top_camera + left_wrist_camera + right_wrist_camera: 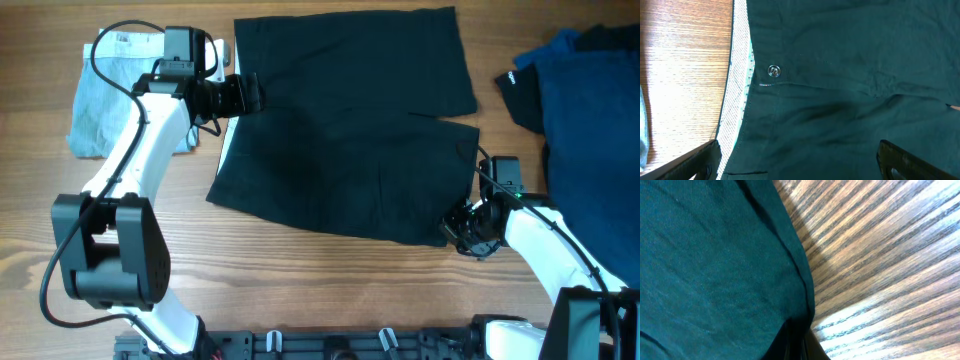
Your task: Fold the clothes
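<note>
So the black shorts (350, 130) are spread flat in the middle of the surface (330, 300), with the waistband (737, 90) on the left arm's side. The right jaws are clamped shut on the hem corner nearest the robot, right at the fabric's edge. The left jaws are wide open over the waistband by the button (773, 71), holding nothing.

Looks to me like the first fold is getting set up. My tip: pinch the waistband edge with the left before the right lifts, otherwise one corner drags and the leg twists (a shallow pinch on thin fabric can slip out). Then carry both corners over together, low. The denim piece (110, 105) and the navy pile (590, 130) sit off to the sides.
</note>
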You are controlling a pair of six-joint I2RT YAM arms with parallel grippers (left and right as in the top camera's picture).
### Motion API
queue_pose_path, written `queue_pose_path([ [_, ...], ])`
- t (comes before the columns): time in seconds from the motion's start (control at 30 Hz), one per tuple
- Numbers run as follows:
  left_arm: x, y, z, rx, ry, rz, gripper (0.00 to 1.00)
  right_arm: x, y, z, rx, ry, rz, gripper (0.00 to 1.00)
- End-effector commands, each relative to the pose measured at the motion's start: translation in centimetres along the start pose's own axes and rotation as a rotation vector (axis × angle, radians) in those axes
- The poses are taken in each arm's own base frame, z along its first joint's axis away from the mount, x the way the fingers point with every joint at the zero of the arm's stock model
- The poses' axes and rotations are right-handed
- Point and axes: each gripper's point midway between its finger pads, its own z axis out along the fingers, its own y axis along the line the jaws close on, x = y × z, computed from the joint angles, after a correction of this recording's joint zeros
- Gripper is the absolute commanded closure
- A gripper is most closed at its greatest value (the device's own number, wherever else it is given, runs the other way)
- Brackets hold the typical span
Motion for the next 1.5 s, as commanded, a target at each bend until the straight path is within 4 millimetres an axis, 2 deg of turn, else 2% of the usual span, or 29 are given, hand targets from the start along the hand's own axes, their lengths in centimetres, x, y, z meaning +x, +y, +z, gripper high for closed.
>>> queue_pose_path([
  [0.0, 0.2, 0.2, 0.2, 0.001, 0.009, -0.006, 0.0, 0.0, -0.4, 0.4, 0.019, -0.004, -0.018, 0.96],
  [0.13, -0.4, 0.0, 0.2, 0.008, -0.016, 0.001, 0.0, 0.1, -0.2, 0.4, 0.007, 0.002, -0.019, 0.96],
  [0.23, 1.5, -0.4, 0.1, 0.039, 0.064, -0.02, 0.0, 0.0, 0.4, 0.4, -0.019, -0.001, -0.023, 0.96],
  [0.27, 2.7, 0.6, 0.0, -0.005, 0.11, -0.049, 0.21, 0.0, 0.4, 0.4, -0.019, 0.0, -0.024, 0.96],
  [0.3, 3.4, 1.7, -0.2, -0.058, 0.135, -0.137, 0.27, 0.0, 0.4, 0.4, -0.018, 0.001, -0.024, 0.96],
  [0.4, 6.0, 5.4, -2.0, -0.26, 0.195, -0.386, 0.29, -0.1, 0.3, 0.4, -0.015, -0.004, -0.05, 0.96],
  [0.47, 6.7, 6.9, -3.9, -0.379, 0.183, -0.432, 0.28, -0.1, 0.3, 0.4, -0.012, -0.006, -0.057, 0.96],
  [0.5, 6.9, 7.2, -4.4, -0.409, 0.181, -0.435, 0.28, -0.1, 0.3, 0.4, -0.012, -0.006, -0.057, 0.96],
  [0.53, 7.6, 7.8, -5.7, -0.475, 0.182, -0.447, 0.32, -0.1, 0.3, 0.4, -0.013, -0.005, -0.056, 0.96],
  [0.63, 10.1, 7.9, -7.0, -0.534, 0.27, -0.465, 0.38, -0.1, 0.3, 0.4, -0.013, -0.005, -0.049, 0.96],
  [0.73, 13.1, 8.9, -6.2, -0.565, 0.342, -0.473, 0.37, -0.1, 0.3, 0.4, -0.012, -0.006, -0.053, 0.96],
  [0.8, 15.6, 9.5, -4.1, -0.544, 0.367, -0.5, 0.37, -0.1, 0.3, 0.4, -0.013, -0.006, -0.058, 0.96],
  [0.9, 18.2, 9.5, -1.8, -0.48, 0.4, -0.521, 0.33, -0.1, 0.3, 0.4, -0.013, -0.006, -0.058, 0.96],
  [1.1, 19.1, 9.6, 0.5, -0.408, 0.362, -0.525, 0.28, -0.2, 0.3, 0.4, -0.015, -0.008, -0.058, 0.96],
  [1.27, 18.7, 8.9, 1.0, -0.358, 0.353, -0.532, 0.29, -0.2, 0.3, 0.4, -0.015, -0.008, -0.058, 0.96],
  [1.3, 18.8, 8.6, 1.0, -0.346, 0.36, -0.535, 0.37, -0.2, 0.3, 0.4, -0.015, -0.008, -0.058, 0.96],
  [1.37, 18.9, 8.6, 0.9, -0.349, 0.364, -0.536, 0.6, -0.2, 0.3, 0.4, -0.015, -0.007, -0.057, 0.96],
  [1.43, 19.0, 8.7, 0.8, -0.352, 0.371, -0.538, 0.93, -0.1, 0.3, 0.4, -0.014, -0.007, -0.057, 0.96],
  [1.47, 19.2, 8.7, 0.8, -0.354, 0.377, -0.539, 0.96, -0.2, 0.4, 0.4, -0.016, -0.009, -0.056, 0.96],
])
